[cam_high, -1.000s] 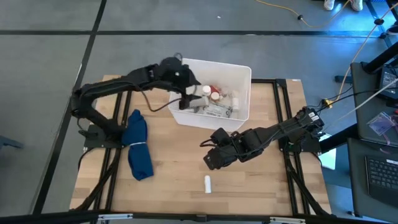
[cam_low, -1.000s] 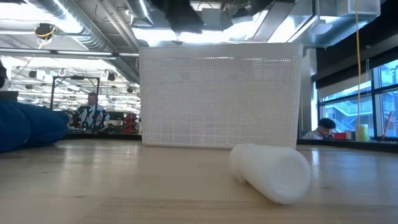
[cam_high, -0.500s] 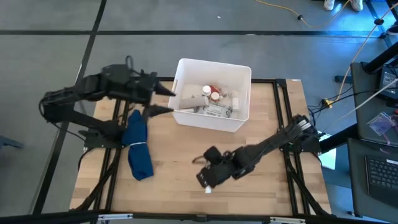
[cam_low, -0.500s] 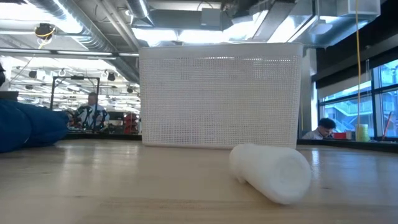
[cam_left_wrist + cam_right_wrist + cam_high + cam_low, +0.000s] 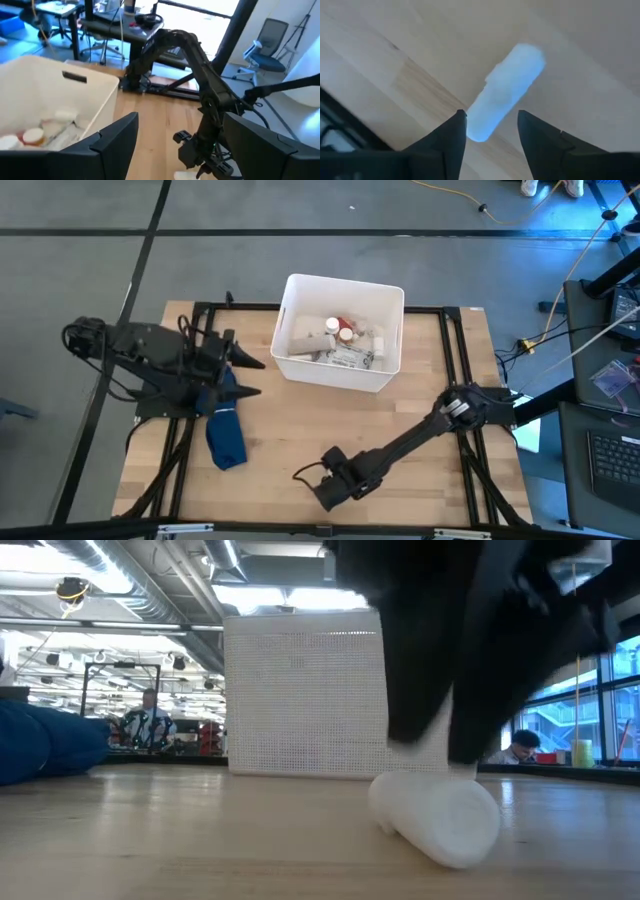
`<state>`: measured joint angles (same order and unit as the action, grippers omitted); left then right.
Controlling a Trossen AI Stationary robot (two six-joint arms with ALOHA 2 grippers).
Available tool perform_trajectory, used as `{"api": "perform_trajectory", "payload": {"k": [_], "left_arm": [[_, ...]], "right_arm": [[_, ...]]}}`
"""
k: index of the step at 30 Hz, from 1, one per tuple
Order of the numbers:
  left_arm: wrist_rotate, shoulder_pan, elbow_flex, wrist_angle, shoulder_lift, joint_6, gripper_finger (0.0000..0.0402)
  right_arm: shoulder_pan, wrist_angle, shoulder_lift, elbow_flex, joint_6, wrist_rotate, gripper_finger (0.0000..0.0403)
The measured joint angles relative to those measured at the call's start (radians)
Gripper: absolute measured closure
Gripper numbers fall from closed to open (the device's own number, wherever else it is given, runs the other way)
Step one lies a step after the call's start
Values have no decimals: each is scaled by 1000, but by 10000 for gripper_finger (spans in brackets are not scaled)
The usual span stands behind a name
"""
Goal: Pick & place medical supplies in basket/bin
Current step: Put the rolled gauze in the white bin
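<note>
Here we log the right gripper at the lower centre of the high view, low over the wooden table, its arm stretched in from the right edge. In the right wrist view its fingers are spread apart, with one end of a white tube lying on the wood between the tips; we see no contact. In the low view the same tube lies on its side in the lower right, dark arm parts just above it. The white bin sits at upper centre of the high view, holding white bottles and a red-orange bottle. The left gripper hovers left of the bin, over the blue cloth, its jaws parted and empty.
</note>
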<state>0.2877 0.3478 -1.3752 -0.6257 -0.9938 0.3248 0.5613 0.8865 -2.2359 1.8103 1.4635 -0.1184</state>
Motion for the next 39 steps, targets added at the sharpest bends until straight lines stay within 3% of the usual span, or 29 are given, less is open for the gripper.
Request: {"api": "perform_trajectory", "payload": {"k": [13, 20, 27, 35, 39], "left_arm": [[94, 123, 44, -1, -1, 74, 119], [146, 145, 44, -83, 25, 116, 119], [260, 151, 44, -269, 80, 226, 119], [287, 150, 44, -374, 86, 264, 119], [284, 150, 44, -384, 77, 242, 119]], "right_arm": [[-1, -40, -74, 2, -1, 14, 233], [-1, -18, -75, 24, -64, 15, 293], [-33, 29, -51, 183, -323, 16, 366], [-164, 228, 38, 550, -676, -113, 357], [-287, 208, 165, 485, -808, -173, 355]]}}
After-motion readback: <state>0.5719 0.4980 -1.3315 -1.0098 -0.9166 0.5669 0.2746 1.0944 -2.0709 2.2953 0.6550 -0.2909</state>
